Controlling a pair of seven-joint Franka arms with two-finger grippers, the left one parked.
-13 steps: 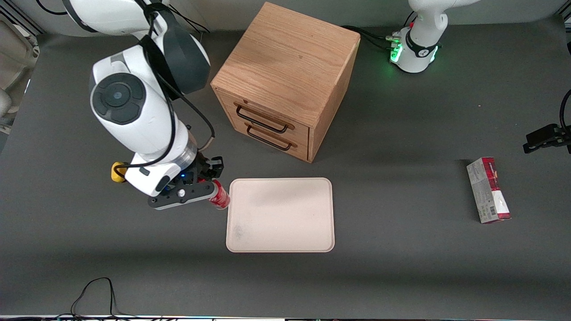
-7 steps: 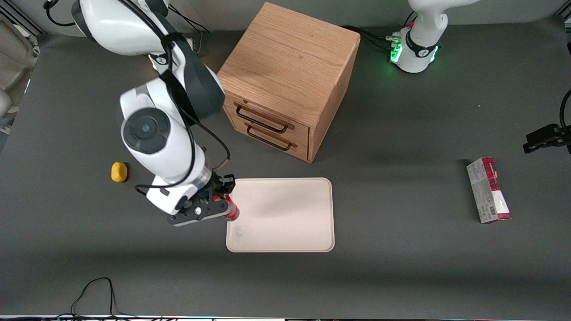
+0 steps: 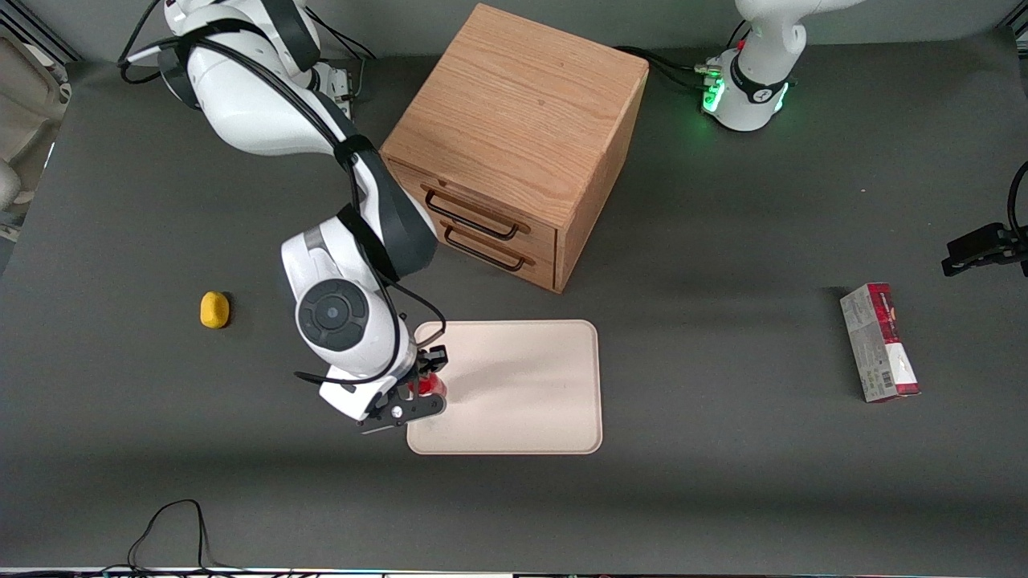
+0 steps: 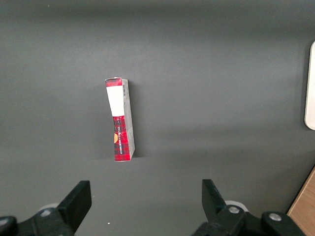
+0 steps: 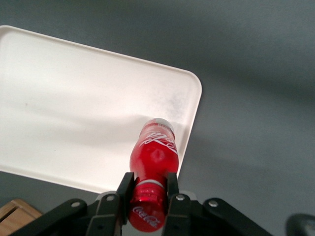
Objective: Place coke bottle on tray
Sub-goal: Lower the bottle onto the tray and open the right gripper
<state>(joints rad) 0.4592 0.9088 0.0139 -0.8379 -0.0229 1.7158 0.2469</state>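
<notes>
We've got our black two-finger gripper [image 5: 148, 189] clamped on the small red coke bottle [image 5: 153, 157], above the cream-pink rectangular tray [image 3: 522, 401].

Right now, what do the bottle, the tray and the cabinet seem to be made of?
The bottle, gripped by the hand above the tray's edge, looks like glossy red plastic: it shows highlights. The tray seems matte cream plastic or melamine, smooth with rounded corners. The cabinet is wood or wood veneer, with visible grain.
</notes>
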